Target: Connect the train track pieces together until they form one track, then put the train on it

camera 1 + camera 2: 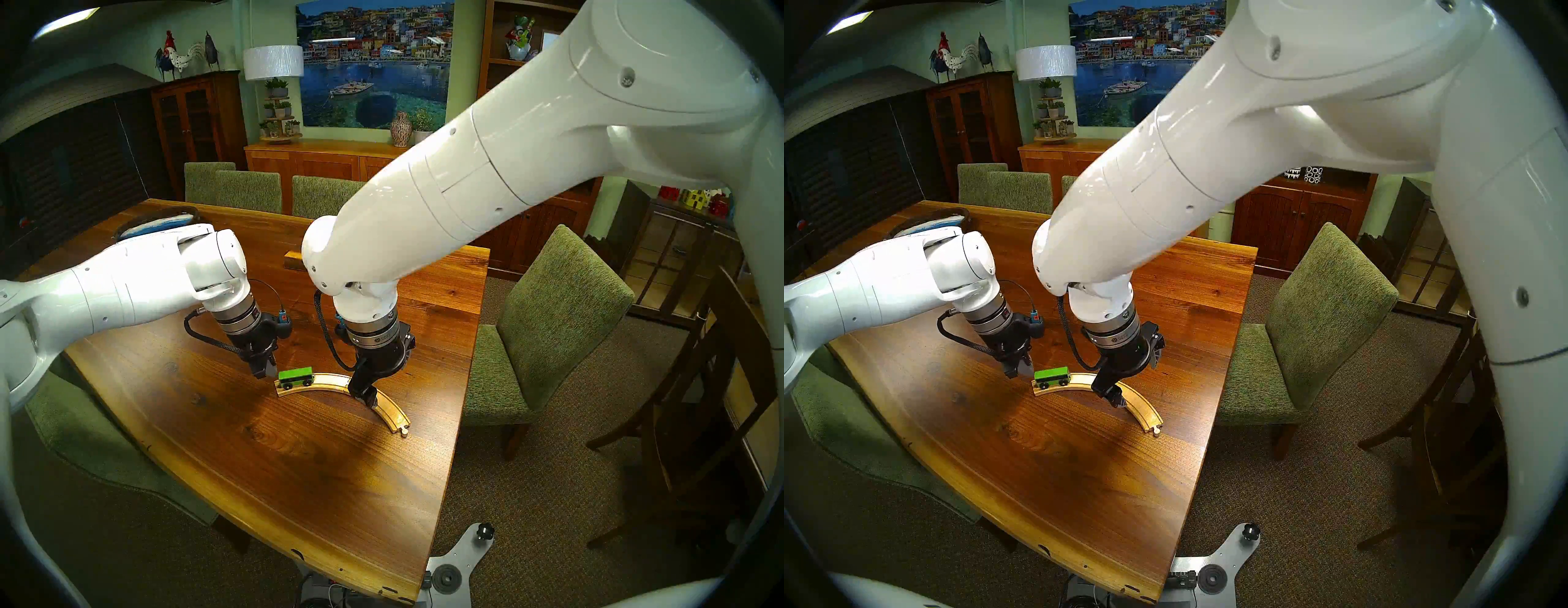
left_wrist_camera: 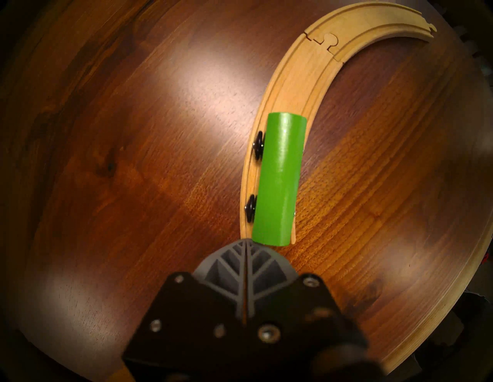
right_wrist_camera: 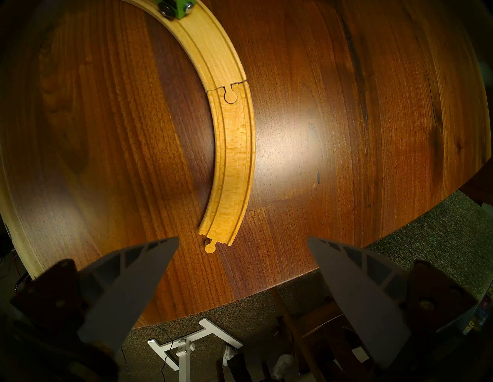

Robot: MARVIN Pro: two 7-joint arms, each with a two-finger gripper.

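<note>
Two curved pale-wood grooved track pieces point(image 1: 339, 384) lie joined peg-in-socket as one arc on the dark walnut tabletop point(image 1: 297, 488). The small bright-green boxy train point(image 1: 295, 376) with black wheels sits on the arc's left end. Left gripper point(image 1: 266, 372) fingers pressed together, empty, tips just beside the train's end. Right gripper point(image 3: 242, 242) fingers spread wide, empty, above the arc's right half.

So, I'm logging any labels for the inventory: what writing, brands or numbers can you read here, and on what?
Nothing readable.
Right wrist ring: a small logo with print, too small to read.
Train, track, table: no text or numbers visible.
</note>
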